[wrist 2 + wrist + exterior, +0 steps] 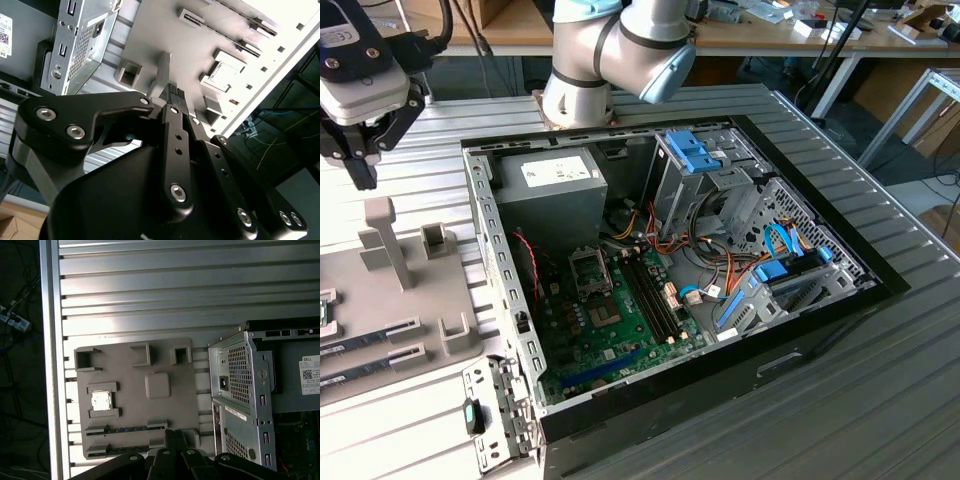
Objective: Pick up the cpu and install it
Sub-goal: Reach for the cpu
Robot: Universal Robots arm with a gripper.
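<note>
Black two-fingered gripper (363, 170) hangs over the flat grey plastic tray (380, 300), at the exterior view's left. Jaws are closed on each other, with nothing between them; the ribbed tips meet in the second wrist view (175, 93).

The small square cpu with a shiny silver top (101, 401) lies flat in its framed nest on the tray, outside the computer. It is untouched and apart from the gripper (175, 434).

Around it, on the same tray:
- two long narrow green memory sticks (125, 428), each in its own slot, just beside the cpu nest
- one upright grey post (382, 240), standing close below the jaws
- three open-sided grey pockets (141, 354) in a row along the far edge; what they hold, I cannot tell

The tray sits on the ribbed aluminium counter (860, 400). Just beside it lies one open black-and-silver computer case (500, 300), on its side. The case's perforated metal wall stands between the tray and the green motherboard (610, 335). One hinged metal socket frame (590, 270) sits on the board. One grey power-supply box (545, 195) fills the case corner nearest the arm's silver base (575, 95). Bundled orange and red cables run beside the board.
</note>
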